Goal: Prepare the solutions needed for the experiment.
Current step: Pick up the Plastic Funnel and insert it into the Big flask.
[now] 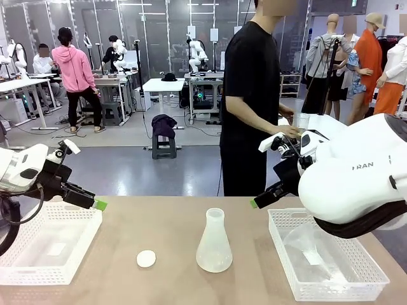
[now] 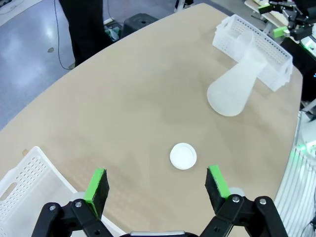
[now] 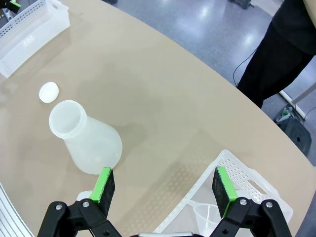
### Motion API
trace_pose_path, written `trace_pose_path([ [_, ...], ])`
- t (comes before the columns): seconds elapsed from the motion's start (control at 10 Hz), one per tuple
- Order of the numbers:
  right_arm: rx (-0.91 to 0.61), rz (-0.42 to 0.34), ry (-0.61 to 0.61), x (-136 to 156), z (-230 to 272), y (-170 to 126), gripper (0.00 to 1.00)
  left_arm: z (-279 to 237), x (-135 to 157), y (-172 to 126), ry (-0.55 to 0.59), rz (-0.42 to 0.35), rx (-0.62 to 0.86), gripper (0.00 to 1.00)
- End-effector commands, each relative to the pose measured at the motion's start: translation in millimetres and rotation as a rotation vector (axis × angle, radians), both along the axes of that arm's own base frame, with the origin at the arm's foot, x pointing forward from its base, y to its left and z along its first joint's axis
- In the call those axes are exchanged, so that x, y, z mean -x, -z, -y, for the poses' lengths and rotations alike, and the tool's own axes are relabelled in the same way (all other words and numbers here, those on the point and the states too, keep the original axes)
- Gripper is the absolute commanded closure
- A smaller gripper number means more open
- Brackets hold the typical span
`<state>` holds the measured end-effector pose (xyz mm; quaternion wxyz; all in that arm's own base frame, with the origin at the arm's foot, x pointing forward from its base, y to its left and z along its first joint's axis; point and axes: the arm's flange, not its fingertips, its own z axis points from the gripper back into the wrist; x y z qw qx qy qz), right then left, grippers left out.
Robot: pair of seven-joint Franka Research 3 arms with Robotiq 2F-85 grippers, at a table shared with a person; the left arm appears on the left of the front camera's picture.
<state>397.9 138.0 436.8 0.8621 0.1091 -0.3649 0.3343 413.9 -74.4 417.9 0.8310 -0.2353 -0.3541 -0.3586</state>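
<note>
A translucent conical flask stands upright at the middle of the table; it is also in the left wrist view and the right wrist view. The solutions are out of view: I make out no liquid in the flask. A small white round disc lies to the flask's left. My left gripper hovers open above the left basket's inner edge. My right gripper hangs open by the right basket's far left corner. Both hold nothing.
White perforated baskets sit at the table's left and right. The right one holds a clear plastic funnel. A person in black stands at the far side, holding a clear cup.
</note>
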Motion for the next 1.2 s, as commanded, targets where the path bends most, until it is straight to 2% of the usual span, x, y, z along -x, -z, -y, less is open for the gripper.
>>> trace_pose_path([
  [0.0, 0.019, 0.019, -0.019, 1.5, -4.1, -1.6, 0.0, 3.6, 0.1, -8.7, -0.001, 0.067, -0.022, 0.0],
  [0.1, 0.0, 0.0, 0.0, 0.0, 0.0, 0.0, 0.0, 0.0, 0.0, 0.0, 0.0, 0.0, 0.0, 0.0],
  [0.2, -0.031, -0.052, 0.047, -2.1, -1.2, 1.0, 0.0, -2.3, -1.6, 1.5, 0.033, -0.098, 0.153, 0.0],
  [0.3, -0.072, -0.078, 0.101, -4.7, 2.6, 2.2, 0.0, -15.4, -3.8, 1.9, -0.021, -0.177, 0.266, 0.0],
  [0.4, -0.096, -0.128, 0.163, -7.2, 4.7, 3.5, 0.0, -22.0, -5.7, 8.8, -0.078, -0.255, 0.302, 0.0],
  [0.5, -0.144, -0.2, 0.219, -10.2, 4.9, 3.0, 0.0, -24.7, -8.8, 15.8, -0.089, -0.338, 0.354, 0.0],
  [0.6, -0.182, -0.206, 0.387, -13.1, -0.2, -1.0, 0.0, -25.3, -11.7, 18.8, -0.104, -0.386, 0.395, 0.0],
  [0.7, -0.088, -0.124, 0.138, -5.4, 10.6, 11.0, 0.0, -24.8, 3.6, 14.4, -0.041, -0.254, 0.283, 0.0],
  [0.9, -0.088, -0.124, 0.138, -5.4, 10.6, 11.0, 0.0, -24.8, 3.6, 14.4, -0.041, -0.254, 0.283, 0.0],
  [1.0, -0.112, -0.161, 0.209, -11.4, 10.6, 13.0, 0.0, -30.9, 2.2, 19.3, -0.058, -0.312, 0.33, 0.0],
  [1.1, -0.208, -0.255, 0.279, -21.5, 20.6, 11.0, 0.0, -41.9, -5.2, 20.2, -0.059, -0.414, 0.575, 0.0],
])
